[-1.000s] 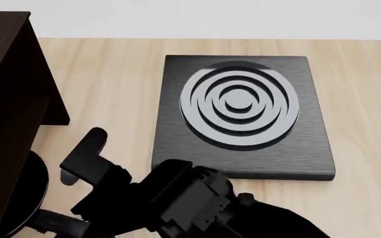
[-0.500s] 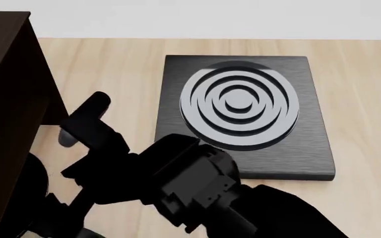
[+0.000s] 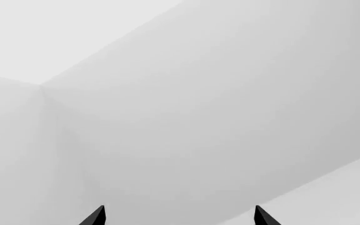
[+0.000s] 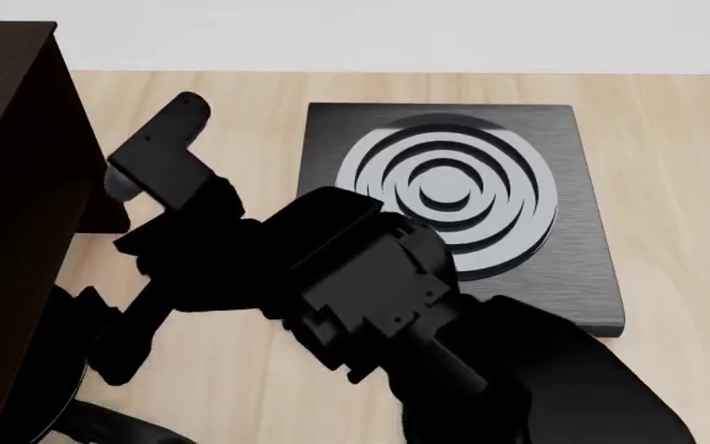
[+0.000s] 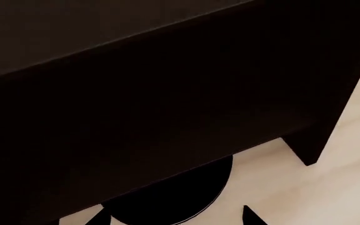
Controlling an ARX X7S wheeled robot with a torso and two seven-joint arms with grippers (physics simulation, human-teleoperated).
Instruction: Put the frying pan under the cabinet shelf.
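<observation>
Right wrist view shows the right gripper (image 5: 175, 216) only as two dark fingertips (image 5: 250, 215) at the frame's edge, set well apart with nothing between them, so the claw stands wide. Just beyond those tips lies the frying pan (image 5: 174, 197), a round black form with a thin light rim, most of it tucked beneath the overhanging dark body of the cabinet shelf (image 5: 155, 89); only a part of its curve sticks out onto the pale wooden table (image 5: 342, 187), and its handle cannot be made out. In the head view the right arm (image 4: 355, 277) is a bulky black mass reaching across from the lower right toward the cabinet shelf (image 4: 16, 231) at the left edge, its forward links angled upward; whether the claw itself shows there I cannot tell. A dark rounded shape at the cabinet's foot appears to be the frying pan (image 4: 66, 379), mostly hidden. Beside the arm, a square black plate with concentric rings (image 4: 454, 194) lies flat on the table (image 4: 676, 185), nothing on it. The left wrist view shows the left gripper (image 3: 178, 216) as two black tips spread wide against blank pale walls (image 3: 198, 117), holding nothing.
</observation>
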